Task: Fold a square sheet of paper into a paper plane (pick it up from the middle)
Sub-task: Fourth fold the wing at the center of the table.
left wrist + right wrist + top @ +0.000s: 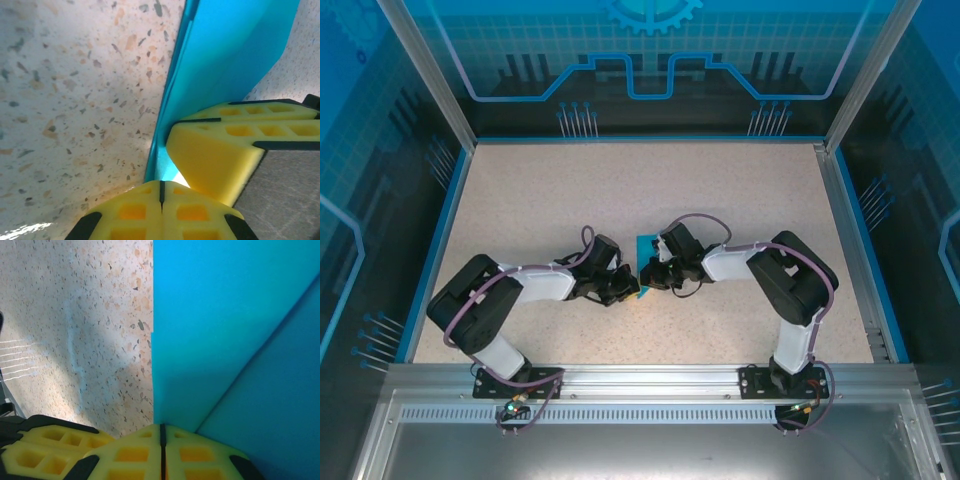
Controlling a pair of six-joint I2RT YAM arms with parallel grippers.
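Left wrist view: left gripper pinched tight on an edge of the square sheet of paper; right gripper likewise (diagonal fold visible). Sheet stands between them over the table; judged light, limp, easily creased, so best held at edges beside a fold.

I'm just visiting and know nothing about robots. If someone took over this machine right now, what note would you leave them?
Left end effector: shut on the paper at its edge.
Right end effector: shut on the same paper, right beside the left one.
Paper: middle of the table, between both arms.
Done: paper gripped; one diagonal fold shows.
Left: further folds; no plane shape yet.
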